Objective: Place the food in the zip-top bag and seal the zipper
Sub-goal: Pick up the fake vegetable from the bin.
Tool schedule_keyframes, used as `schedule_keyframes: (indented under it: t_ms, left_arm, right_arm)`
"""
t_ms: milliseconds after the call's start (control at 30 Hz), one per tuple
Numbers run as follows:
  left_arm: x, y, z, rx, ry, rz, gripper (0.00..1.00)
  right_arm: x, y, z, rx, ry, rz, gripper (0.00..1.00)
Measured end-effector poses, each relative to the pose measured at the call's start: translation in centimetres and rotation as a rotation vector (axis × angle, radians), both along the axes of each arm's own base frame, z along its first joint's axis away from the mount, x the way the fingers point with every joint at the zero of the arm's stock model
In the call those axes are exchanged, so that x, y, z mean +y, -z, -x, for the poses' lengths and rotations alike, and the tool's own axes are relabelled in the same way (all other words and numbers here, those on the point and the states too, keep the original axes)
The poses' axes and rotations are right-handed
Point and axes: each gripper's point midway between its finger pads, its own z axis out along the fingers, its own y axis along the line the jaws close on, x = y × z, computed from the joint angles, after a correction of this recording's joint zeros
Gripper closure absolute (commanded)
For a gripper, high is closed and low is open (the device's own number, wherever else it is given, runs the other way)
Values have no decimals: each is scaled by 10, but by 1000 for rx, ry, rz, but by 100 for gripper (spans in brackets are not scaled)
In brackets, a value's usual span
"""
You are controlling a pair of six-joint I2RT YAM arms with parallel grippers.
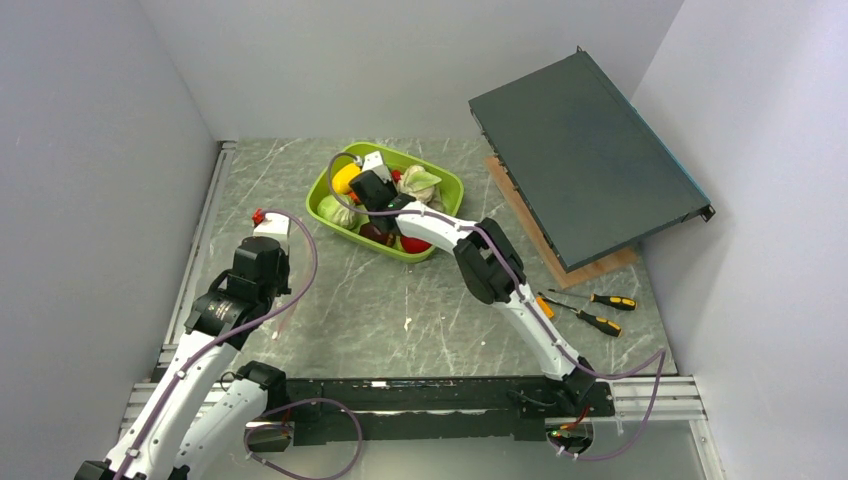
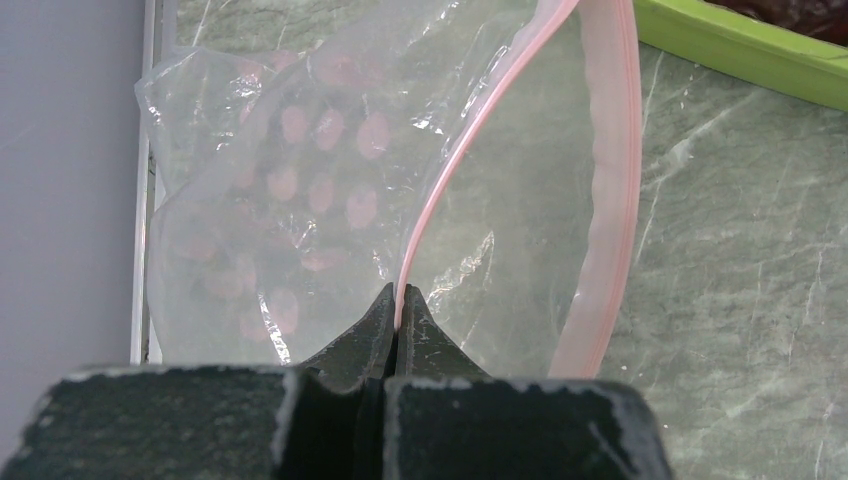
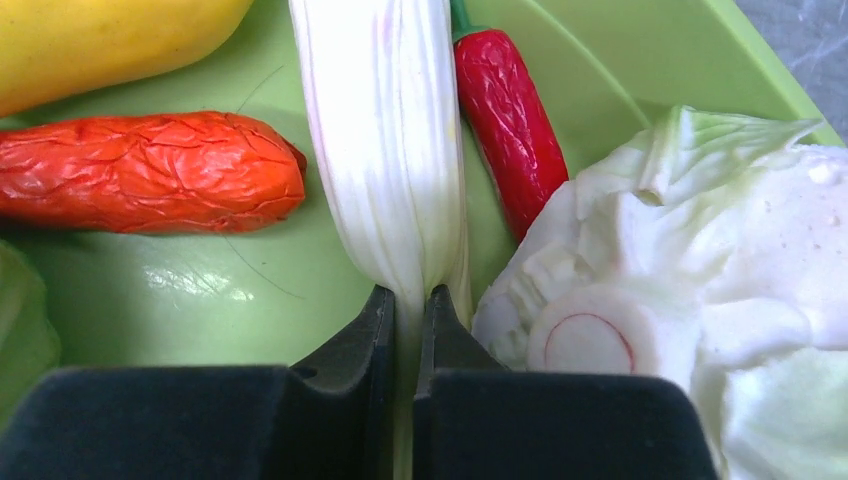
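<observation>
In lime-green tray [image 3: 600, 60] | pale leafy stalk [image 3: 385, 150] clamped by right gripper [image 3: 404, 297] jaws | zip-top bag [image 2: 300, 200] rim clamped by left gripper [image 2: 397, 295] jaws

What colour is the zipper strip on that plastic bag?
The zipper strip is pink, clearest in the left wrist view.

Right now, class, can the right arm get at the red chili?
Probably not yet: the red chili lies close by, but the right gripper is shut on the pale stalk beside it.
</observation>
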Motion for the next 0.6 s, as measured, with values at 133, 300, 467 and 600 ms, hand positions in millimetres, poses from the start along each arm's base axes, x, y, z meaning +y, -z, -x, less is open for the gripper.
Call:
schedule_keyframes:
  t_ms: [133,300,467,600]
  left_arm:
    - [0,1,0,4,0,-2,100]
    - [0,1,0,6,0,-2,100]
    - [0,2,0,7,0,-3,100]
    - [0,2,0,9,0,-3,100]
  right_arm:
    - [-8,-3,11,13,-12,-15,100]
    - [-6,-17,16,14,-37,-40,100]
    - [-2,-44,19,-6,-65,-92,100]
    - [4,-80,20,-52,-92,-160,100]
